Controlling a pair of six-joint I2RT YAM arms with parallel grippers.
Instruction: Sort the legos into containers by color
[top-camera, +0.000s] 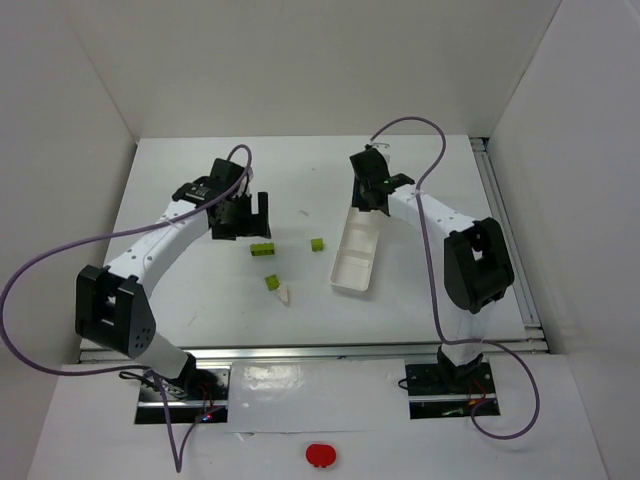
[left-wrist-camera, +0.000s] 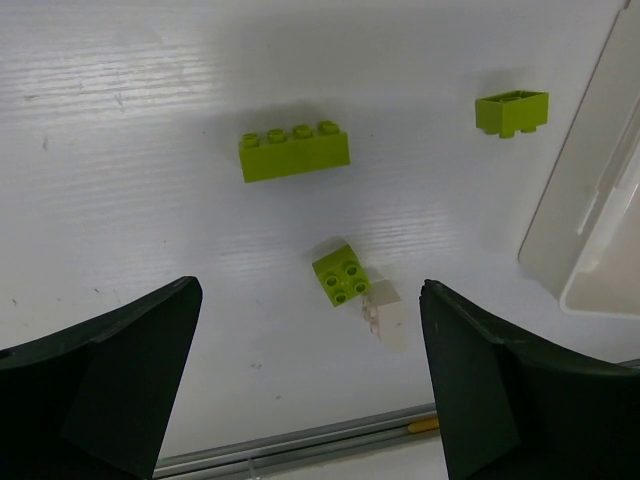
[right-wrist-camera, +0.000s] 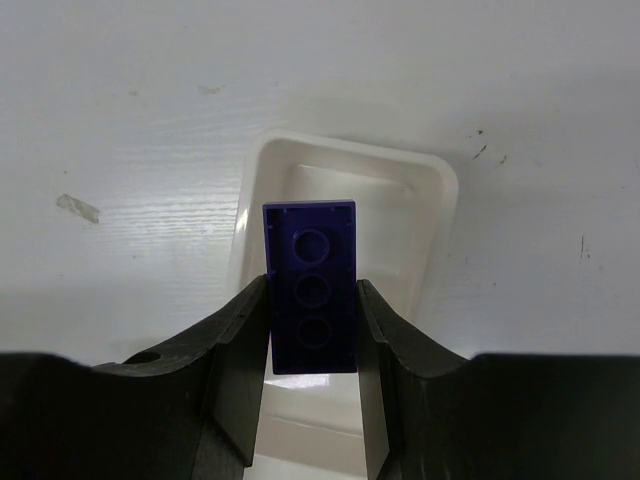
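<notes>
Right wrist view only: right gripper (right-wrist-camera: 312, 290) clamped on purple brick (right-wrist-camera: 310, 300), over end compartment of tray (right-wrist-camera: 440, 200).
Left wrist view: left gripper (left-wrist-camera: 310, 288) wide open, empty, above three green bricks (left-wrist-camera: 294, 151); off-white brick (left-wrist-camera: 385, 315) touching one.
White table (top-camera: 200, 290), white walls (top-camera: 330, 60).

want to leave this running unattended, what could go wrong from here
1. The right end effector pinches the purple brick by its long sides, over the end of the tray and close to its rim. When released, the brick may tumble or bounce out.
2. The small green brick lies against the off-white brick, so the open left end effector could catch both or knock the off-white one away.
</notes>
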